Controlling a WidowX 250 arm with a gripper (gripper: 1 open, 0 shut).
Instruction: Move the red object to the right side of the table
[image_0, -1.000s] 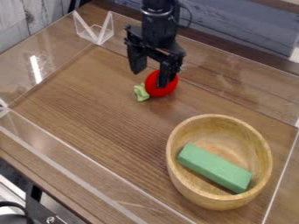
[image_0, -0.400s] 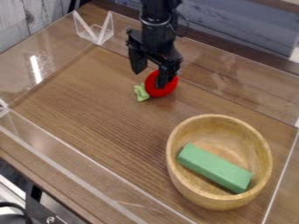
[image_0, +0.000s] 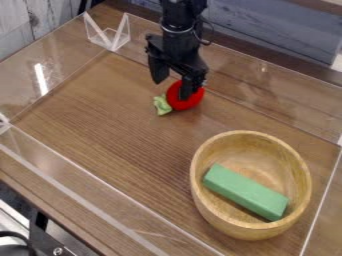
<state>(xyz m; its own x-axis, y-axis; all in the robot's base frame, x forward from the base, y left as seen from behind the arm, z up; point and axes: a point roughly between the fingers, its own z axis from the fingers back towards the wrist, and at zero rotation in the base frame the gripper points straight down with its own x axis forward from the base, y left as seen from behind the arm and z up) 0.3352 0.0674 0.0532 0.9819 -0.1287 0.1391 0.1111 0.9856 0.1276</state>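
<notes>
The red object (image_0: 186, 98), a small round toy fruit with a green leafy stem (image_0: 162, 107) pointing left, lies on the brown wood-grain table (image_0: 107, 140) near the back middle. My black gripper (image_0: 177, 82) points down directly over it, open, one finger to each side of the fruit's upper part. Its fingertips (image_0: 159, 76) sit low, close to the fruit; the frames do not show whether they touch it.
A round light wooden bowl (image_0: 218, 213) stands at the front right with a green rectangular block (image_0: 245, 192) inside. Low clear acrylic walls (image_0: 80, 190) border the tabletop. A clear triangular stand (image_0: 107, 33) sits at the back left.
The gripper has sunk slightly closer onto the red fruit; its jaws stay open. The fruit, bowl and block have not moved.
</notes>
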